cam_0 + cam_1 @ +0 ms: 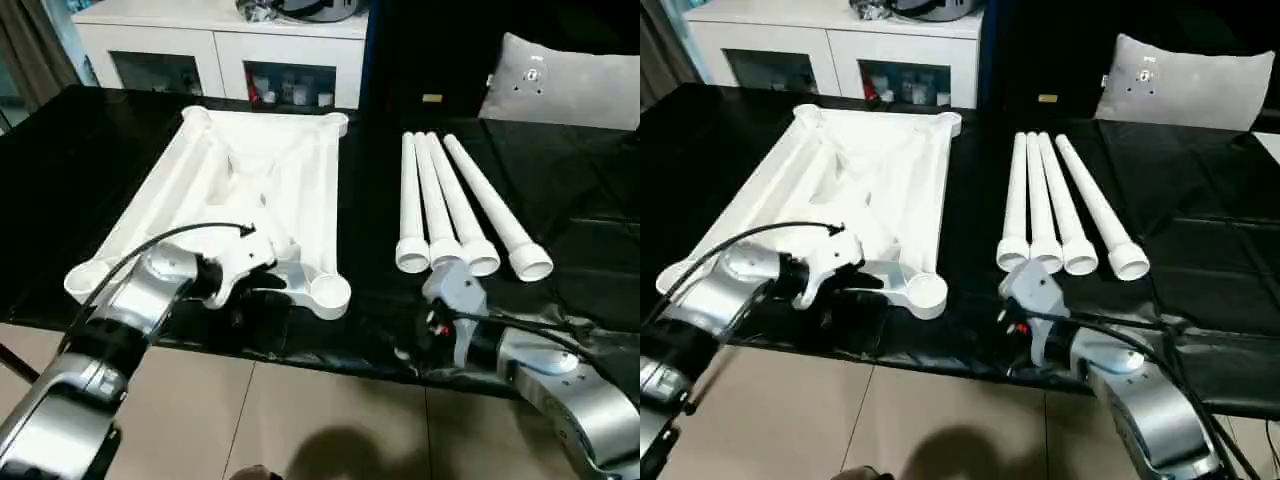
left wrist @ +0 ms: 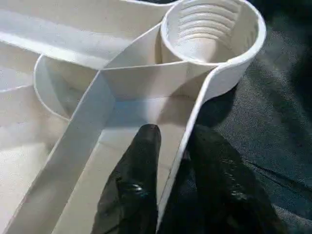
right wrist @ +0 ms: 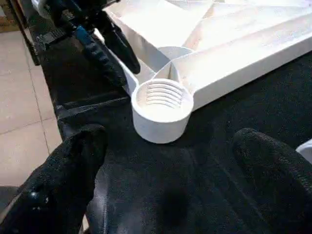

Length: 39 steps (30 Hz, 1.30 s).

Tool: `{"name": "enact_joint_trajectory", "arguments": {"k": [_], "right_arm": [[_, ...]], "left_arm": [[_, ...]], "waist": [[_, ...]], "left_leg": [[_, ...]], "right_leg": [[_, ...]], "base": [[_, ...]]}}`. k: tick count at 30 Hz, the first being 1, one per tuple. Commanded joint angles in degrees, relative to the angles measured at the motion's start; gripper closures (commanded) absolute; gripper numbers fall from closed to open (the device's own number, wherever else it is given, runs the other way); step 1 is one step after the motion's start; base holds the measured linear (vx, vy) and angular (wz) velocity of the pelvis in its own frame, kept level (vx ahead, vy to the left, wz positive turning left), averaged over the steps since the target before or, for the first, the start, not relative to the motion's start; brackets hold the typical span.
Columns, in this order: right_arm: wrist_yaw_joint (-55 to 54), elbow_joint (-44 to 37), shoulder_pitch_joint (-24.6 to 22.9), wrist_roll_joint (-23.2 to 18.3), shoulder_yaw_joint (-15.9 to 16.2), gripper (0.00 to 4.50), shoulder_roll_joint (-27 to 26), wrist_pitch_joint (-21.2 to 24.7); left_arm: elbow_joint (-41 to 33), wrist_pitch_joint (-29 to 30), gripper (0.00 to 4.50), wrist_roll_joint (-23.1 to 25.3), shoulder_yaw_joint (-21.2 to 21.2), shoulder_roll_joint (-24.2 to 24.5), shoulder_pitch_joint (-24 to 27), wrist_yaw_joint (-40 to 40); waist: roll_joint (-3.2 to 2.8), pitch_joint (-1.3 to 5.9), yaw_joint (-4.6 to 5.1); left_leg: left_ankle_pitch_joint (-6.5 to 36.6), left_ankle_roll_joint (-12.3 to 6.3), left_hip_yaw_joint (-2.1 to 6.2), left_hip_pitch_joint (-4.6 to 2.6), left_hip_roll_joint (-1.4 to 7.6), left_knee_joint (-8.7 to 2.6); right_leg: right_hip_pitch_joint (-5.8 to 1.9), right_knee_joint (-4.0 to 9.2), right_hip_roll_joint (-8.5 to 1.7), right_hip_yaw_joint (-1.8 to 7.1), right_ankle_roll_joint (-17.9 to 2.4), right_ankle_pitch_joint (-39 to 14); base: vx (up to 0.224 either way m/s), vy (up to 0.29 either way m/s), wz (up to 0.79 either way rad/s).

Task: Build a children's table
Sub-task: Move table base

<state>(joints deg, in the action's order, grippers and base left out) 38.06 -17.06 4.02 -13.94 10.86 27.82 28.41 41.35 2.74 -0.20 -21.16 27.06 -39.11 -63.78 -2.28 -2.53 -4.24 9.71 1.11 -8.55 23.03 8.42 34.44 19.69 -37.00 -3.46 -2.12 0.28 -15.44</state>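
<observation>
The tabletop (image 1: pixel 240 200) is laid underside up on the black worktop (image 1: pixel 90 160), toward the left. Its near rim beside a threaded corner socket (image 3: pixel 161 105) is pinched by the left end effector (image 2: pixel 170 161). Four legs (image 1: pixel 455 205) are laid side by side further right. The right end effector (image 3: pixel 168 165) is held spread wide and empty, near that socket.

White tabletop (image 1: pixel 250 190), black cloth (image 1: pixel 560 190)

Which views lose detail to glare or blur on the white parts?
Left eye view: tabletop underside washes out, ribs faint; the four legs keep clear edges. Left wrist view: corner socket threads readable, the black fingers straddling the rim are soft. Right wrist view: socket sharp, near fingers blurred.
</observation>
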Motion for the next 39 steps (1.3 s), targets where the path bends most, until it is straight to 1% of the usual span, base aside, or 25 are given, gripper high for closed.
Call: {"name": "enact_joint_trajectory", "arguments": {"k": [1, 5, 8, 11, 12, 15, 16, 18, 19, 21, 23, 25, 26, 27, 28, 29, 31, 32, 33, 34, 35, 36, 37, 38, 39], "right_arm": [[0.4, -0.6, 0.0, -0.7, -0.2, 0.0, 0.4, 0.4], [0.3, -0.8, 0.0, -0.8, -0.5, 0.0, 0.0, 0.6], [0.1, -0.9, 0.1, -1.1, -0.8, 0.0, -0.4, 0.8], [-0.2, -0.7, 0.4, -1.0, -0.9, 0.0, -0.5, 1.0], [-0.2, -0.7, 0.4, -1.0, -0.9, 0.0, -0.5, 1.0], [-0.4, -0.5, 0.7, -0.9, -0.8, 0.0, -0.7, 1.1], [-0.6, -0.6, 0.9, -0.6, -0.8, 0.0, -0.8, 1.1], [-0.6, -0.6, 0.9, -0.6, -0.8, 0.0, -0.8, 1.1], [-1.9, -0.9, 0.9, -0.9, -1.4, 0.0, -1.7, 1.6], [-1.9, -0.9, 0.9, -0.9, -1.4, 0.0, -1.7, 1.6], [-3.1, -1.0, 1.0, -1.8, -2.5, 0.0, -3.0, 2.1], [-4.9, -1.3, 1.2, -3.7, -4.2, 0.0, -5.3, 3.0], [-4.9, -1.3, 1.2, -3.7, -4.2, 0.0, -5.3, 3.0], [-6.0, -1.3, 1.3, -4.0, -4.9, 0.0, -6.3, 3.0], [-6.0, -1.3, 1.3, -4.0, -4.9, 0.0, -6.3, 3.0], [-7.9, -1.3, 1.4, -3.8, -5.7, 0.0, -7.5, 2.9], [-10.8, -1.3, 1.4, -3.4, -6.9, 0.0, -9.7, 1.7], [-11.6, -1.3, 1.5, -3.3, -7.2, 0.0, -10.4, 1.5], [-12.5, -1.3, 1.5, -3.1, -7.4, 0.0, -11.0, 1.2], [-13.5, -1.3, 1.6, -2.7, -7.6, 0.0, -11.6, 0.8], [-15.3, -1.4, 1.7, -2.1, -8.1, 0.0, -12.7, 0.6], [-16.3, -1.5, 1.7, -1.6, -8.4, 0.0, -13.3, 0.2], [-18.0, -1.6, 1.8, -0.8, -8.9, 0.0, -14.0, 0.1], [-20.1, -1.7, 1.9, -0.2, -9.7, 0.0, -14.8, 0.0], [-20.3, -1.7, 1.9, -0.1, -9.8, 0.0, -14.9, 0.0]], "left_arm": [[1.7, -0.2, 3.68, 0.8, 0.0, 0.0, -0.7, 0.7], [3.0, 0.3, 3.86, 0.1, 1.0, -1.0, -1.4, 0.2], [3.5, 1.9, 4.02, -0.3, 2.1, -1.8, -2.0, 1.8], [2.8, 2.2, 4.2, 0.1, 2.3, -2.2, -1.8, 2.1], [2.8, 2.2, 4.24, 0.1, 2.3, -2.2, -1.8, 2.1], [2.5, 0.9, 4.42, 0.0, 2.3, -2.2, -1.6, 1.3], [2.0, -1.1, 4.46, 0.2, 2.2, -2.0, -1.2, 0.9], [2.0, -1.1, 4.46, 0.2, 2.2, -2.0, -1.2, 0.9], [1.8, -3.7, 4.46, 0.5, 2.5, -1.6, -0.7, 1.5], [1.8, -3.7, 4.46, 0.5, 2.5, -1.6, -0.7, 1.5], [0.5, -3.4, 4.05, -0.7, 3.6, -1.4, 0.1, 0.9], [-2.7, -1.8, 3.92, -3.6, 5.7, -1.0, 1.8, -0.9], [-2.7, -1.8, 3.87, -3.6, 5.7, -1.0, 1.8, -0.9], [-4.0, -1.5, 3.66, -4.8, 6.7, -0.8, 2.4, -1.0], [-4.0, -1.5, 3.54, -4.8, 6.7, -0.8, 2.4, -1.0], [-5.2, -1.2, 3.47, -6.1, 8.0, -0.9, 2.9, -0.7], [-8.2, -0.4, 3.41, -8.7, 10.3, -1.2, 4.3, -0.1], [-9.4, 0.0, 3.21, -9.8, 11.1, -1.5, 4.9, 0.3], [-10.4, 0.3, 3.21, -10.6, 11.8, -1.8, 5.5, 0.8], [-11.5, 0.4, 3.02, -11.3, 12.5, -2.0, 6.1, 1.4], [-13.9, 0.4, 2.96, -12.0, 14.0, -2.7, 7.4, 3.4], [-15.9, 0.5, 2.96, -12.4, 15.0, -3.3, 8.5, 5.3], [-18.3, 0.2, 2.77, -12.4, 16.1, -4.2, 9.8, 8.3], [-21.1, 1.6, 2.66, -12.2, 17.4, -5.4, 11.1, 12.3], [-21.5, 1.9, 2.66, -12.2, 17.6, -5.6, 11.3, 12.9]], "waist": [[0.29, 3.25, -0.41], [0.35, 3.36, -0.43], [0.4, 3.43, -0.33], [0.7, 3.39, -0.31], [0.59, 3.32, -0.27], [0.79, 3.25, -0.05], [0.93, 3.21, 0.14], [0.78, 3.24, 0.26], [0.69, 3.31, 0.38], [0.71, 3.28, 0.37], [0.68, 3.21, 0.32], [0.83, 3.2, 0.37], [0.62, 3.28, 0.44], [0.59, 3.17, 0.45], [0.55, 3.11, 0.41], [0.97, 3.07, 0.42], [0.65, 3.09, 0.21], [0.64, 3.02, 0.24], [0.65, 3.02, 0.25], [0.57, 3.05, 0.3], [0.1, 3.1, 0.18], [0.26, 3.08, 0.35], [-0.06, 3.09, 0.35], [-0.14, 3.13, 0.51], [-0.14, 3.13, 0.51]], "left_leg": [[11.2, -1.89, 1.52, -1.88, 4.9, -4.33], [10.1, -2.18, 1.55, -1.74, 4.91, -4.33], [9.1, -2.93, 1.43, -1.73, 4.83, -4.09], [8.5, -3.55, 1.33, -1.64, 4.82, -4.02], [8.8, -3.62, 1.35, -1.64, 4.85, -4.07], [9.3, -3.46, 1.25, -1.66, 4.87, -4.13], [9.2, -3.49, 1.24, -1.64, 4.91, -4.17], [8.9, -3.63, 1.25, -1.63, 4.9, -4.11], [8.8, -3.71, 1.23, -1.63, 4.92, -4.06], [8.8, -3.77, 1.21, -1.72, 4.91, -4.09], [9.1, -3.53, 1.15, -1.7, 4.91, -4.13], [9.6, -3.33, 1.22, -1.72, 5.12, -4.29], [9.4, -3.08, 1.22, -1.76, 5.09, -4.37], [10.3, -2.8, 1.16, -1.99, 5.11, -4.42], [10.5, -2.44, 1.04, -1.9, 5.01, -4.43], [10.9, -2.32, 0.9, -1.98, 4.97, -4.46], [11.0, -1.57, 0.9, -1.98, 5.08, -4.48], [11.4, -1.09, 0.86, -1.96, 5.1, -4.66], [11.7, -0.8, 0.82, -2.03, 5.11, -4.7], [11.8, -0.38, 0.78, -2.03, 5.15, -4.79], [11.9, -0.01, 0.68, -2.03, 5.05, -4.68], [11.8, 0.19, 0.69, -1.92, 5.17, -4.83], [11.8, 0.24, 0.71, -1.89, 5.06, -4.81], [12.2, 0.7, 0.68, -1.95, 5.15, -4.84], [12.2, 0.7, 0.68, -1.95, 5.15, -4.84]], "right_leg": [[-1.18, 4.46, -5.97, 2.62, -14.7, 3.3], [-1.31, 4.21, -5.95, 2.54, -14.8, 5.3], [-1.3, 4.12, -5.94, 2.53, -15.2, 7.2], [-1.37, 4.18, -5.93, 2.49, -15.3, 7.3], [-1.31, 4.24, -5.95, 2.48, -15.3, 6.4], [-1.28, 4.39, -5.88, 2.51, -15.3, 4.7], [-1.24, 4.42, -5.82, 2.52, -15.2, 4.7], [-1.23, 4.32, -5.81, 2.51, -15.3, 5.2], [-1.23, 4.31, -5.79, 2.56, -15.3, 5.7], [-1.14, 4.28, -5.75, 2.51, -15.5, 6.0], [-1.11, 4.32, -5.8, 2.52, -15.5, 5.4], [-1.13, 4.26, -6.01, 2.58, -15.6, 4.9], [-0.96, 4.13, -5.81, 2.42, -15.8, 4.8], [-0.76, 4.26, -5.58, 2.43, -15.7, 4.1], [-0.7, 4.25, -5.67, 2.51, -15.8, 3.6], [-0.66, 4.38, -5.63, 2.53, -15.7, 3.0], [-0.61, 4.32, -5.87, 2.57, -15.5, 1.8], [-0.5, 4.34, -5.7, 2.51, -15.2, 1.2], [-0.46, 4.31, -5.58, 2.51, -15.0, 1.1], [-0.4, 4.22, -5.54, 2.49, -14.8, 1.4], [-0.41, 4.22, -5.6, 2.58, -14.3, 1.7], [-0.45, 4.18, -5.51, 2.55, -14.1, 2.3], [-0.43, 4.21, -5.46, 2.55, -14.0, 2.6], [-0.49, 4.18, -5.28, 2.57, -13.6, 3.9], [-0.49, 4.18, -5.28, 2.57, -13.6, 3.9]], "base": [[0.0, 0.0, 0.0], [0.0, 0.0, 0.0], [0.0, 0.0, 0.0], [0.0, 0.0, 0.0], [0.0, 0.0, 0.0], [0.0, 0.0, 0.0], [0.0, 0.0, 0.0], [0.0, 0.0, 0.0], [0.0, 0.0, 0.0], [0.0, 0.0, 0.0], [0.0, 0.0, 0.0], [0.0, 0.0, 0.0], [0.0, 0.0, 0.0], [0.0, 0.0, 0.0], [0.0, 0.0, 0.0], [0.0, 0.0, 0.0], [0.0, 0.0, 0.0], [0.0, 0.0, 0.0], [0.0, 0.0, 0.0], [0.0, 0.0, 0.0], [0.0, 0.0, 0.0], [0.0, 0.0, 0.0], [0.0, 0.0, 0.0], [0.0, 0.0, 0.0], [0.0, 0.0, 0.0]]}}
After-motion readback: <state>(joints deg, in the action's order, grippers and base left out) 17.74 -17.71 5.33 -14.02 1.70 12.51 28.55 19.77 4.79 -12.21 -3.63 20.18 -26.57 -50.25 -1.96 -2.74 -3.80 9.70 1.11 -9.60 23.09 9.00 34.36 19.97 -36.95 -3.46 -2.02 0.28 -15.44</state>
